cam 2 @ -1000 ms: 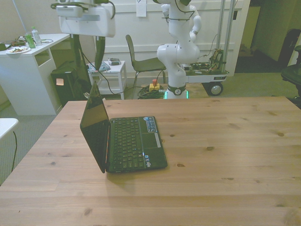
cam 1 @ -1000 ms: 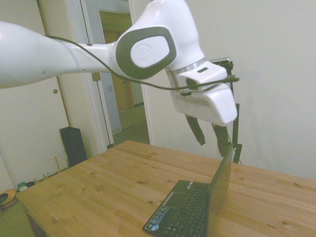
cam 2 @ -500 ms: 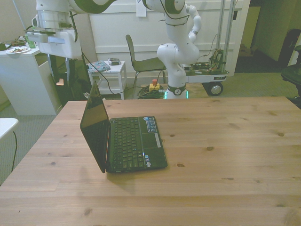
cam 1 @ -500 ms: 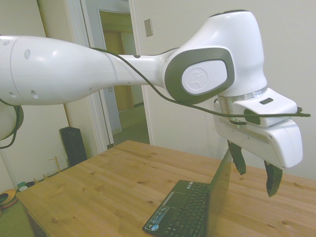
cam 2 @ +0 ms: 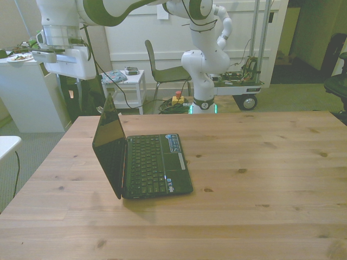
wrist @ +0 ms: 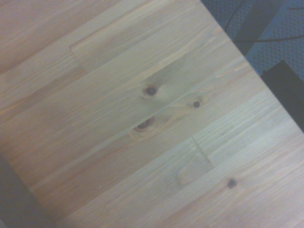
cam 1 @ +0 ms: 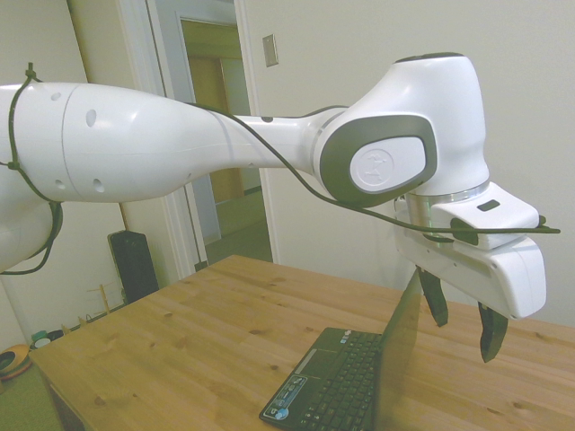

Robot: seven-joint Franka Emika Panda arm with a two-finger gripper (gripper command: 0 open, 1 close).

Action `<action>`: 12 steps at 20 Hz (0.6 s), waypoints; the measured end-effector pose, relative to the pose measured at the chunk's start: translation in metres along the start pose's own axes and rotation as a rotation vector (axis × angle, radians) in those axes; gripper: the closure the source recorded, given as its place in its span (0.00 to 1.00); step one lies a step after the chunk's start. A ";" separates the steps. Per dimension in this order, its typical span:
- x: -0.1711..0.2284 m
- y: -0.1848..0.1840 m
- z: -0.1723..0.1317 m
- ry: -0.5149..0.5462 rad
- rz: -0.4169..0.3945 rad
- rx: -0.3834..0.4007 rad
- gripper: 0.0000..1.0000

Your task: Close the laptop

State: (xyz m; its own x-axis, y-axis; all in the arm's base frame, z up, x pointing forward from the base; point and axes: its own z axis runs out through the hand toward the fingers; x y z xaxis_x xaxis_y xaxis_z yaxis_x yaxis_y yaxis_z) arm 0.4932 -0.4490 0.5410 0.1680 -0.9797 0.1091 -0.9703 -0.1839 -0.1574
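The white Franka arm (cam 1: 180, 148) stretches level from the side view's left, bends down at its grey-capped wrist joint (cam 1: 386, 162), and ends in a white pincer (cam 1: 463, 310) pointing downward. Its two dark fingers (cam 1: 434, 296) hang spread apart with nothing between them, raised above the wooden table (cam 1: 207, 323).

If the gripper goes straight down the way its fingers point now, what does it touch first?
Probably the bare wooden table behind the laptop's raised lid. The open gripper hangs on the lid's back side, and the wrist view shows only wood below. Depth is hard to judge, so it might graze the lid.
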 end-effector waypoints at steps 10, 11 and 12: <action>-0.010 -0.010 0.008 -0.016 -0.020 -0.004 1.00; -0.012 -0.011 0.009 -0.018 -0.023 -0.004 1.00; -0.013 -0.011 0.009 -0.018 -0.024 -0.005 1.00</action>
State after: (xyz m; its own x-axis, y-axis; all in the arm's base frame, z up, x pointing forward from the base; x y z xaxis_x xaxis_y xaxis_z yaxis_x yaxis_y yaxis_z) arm 0.5036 -0.4351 0.5328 0.1947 -0.9762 0.0950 -0.9667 -0.2074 -0.1501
